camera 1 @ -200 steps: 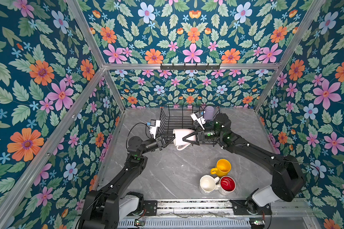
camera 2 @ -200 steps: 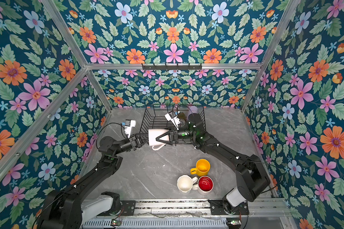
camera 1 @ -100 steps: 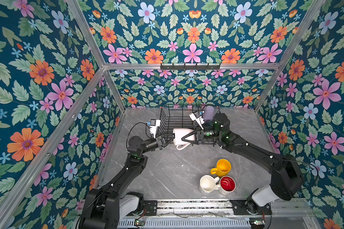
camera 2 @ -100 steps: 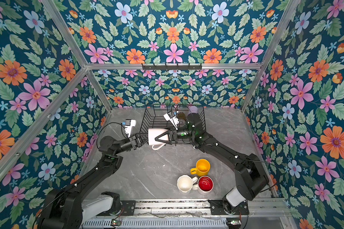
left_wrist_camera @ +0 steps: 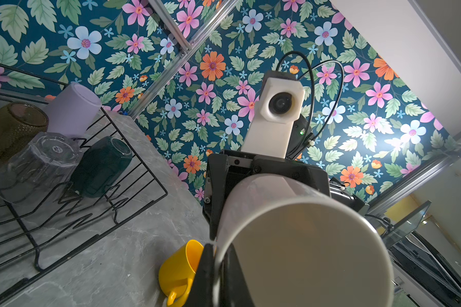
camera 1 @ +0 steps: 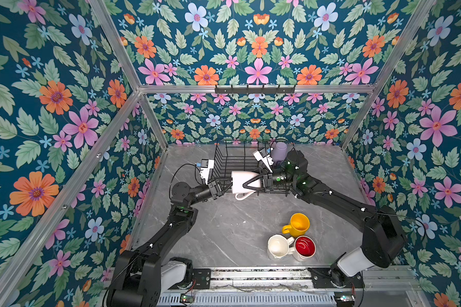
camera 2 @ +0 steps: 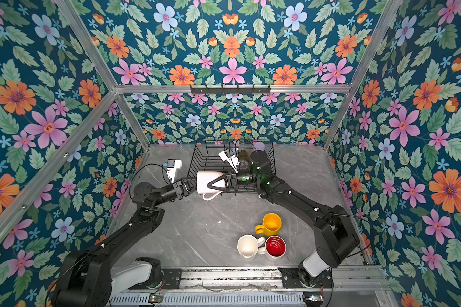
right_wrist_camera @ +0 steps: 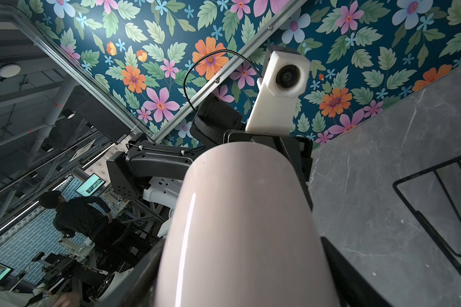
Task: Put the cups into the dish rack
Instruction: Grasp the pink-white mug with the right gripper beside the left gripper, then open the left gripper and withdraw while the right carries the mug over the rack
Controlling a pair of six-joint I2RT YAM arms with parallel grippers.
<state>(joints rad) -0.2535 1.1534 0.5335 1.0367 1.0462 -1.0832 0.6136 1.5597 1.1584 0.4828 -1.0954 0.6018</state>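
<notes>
The black thin-wire dish rack (camera 1: 224,159) is free on its left half. Its right end is packed with a lilac tumbler (camera 1: 279,151), an olive-brown glass (camera 2: 242,155), a clear glass (left_wrist_camera: 35,164) and a dark teal mug (left_wrist_camera: 101,164). A pale pink mug (camera 1: 241,180) held across the rack's near wall blocks that side, and a yellow mug (camera 1: 298,224), a white mug (camera 1: 278,245) and a red-lined mug (camera 1: 305,245) crowd the grey marble table's (camera 1: 218,234) near right.

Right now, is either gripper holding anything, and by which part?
Both hold the glossy pale pink mug, lying sideways: the left gripper pinches its rim wall, the right gripper clamps its body from the base end.
</notes>
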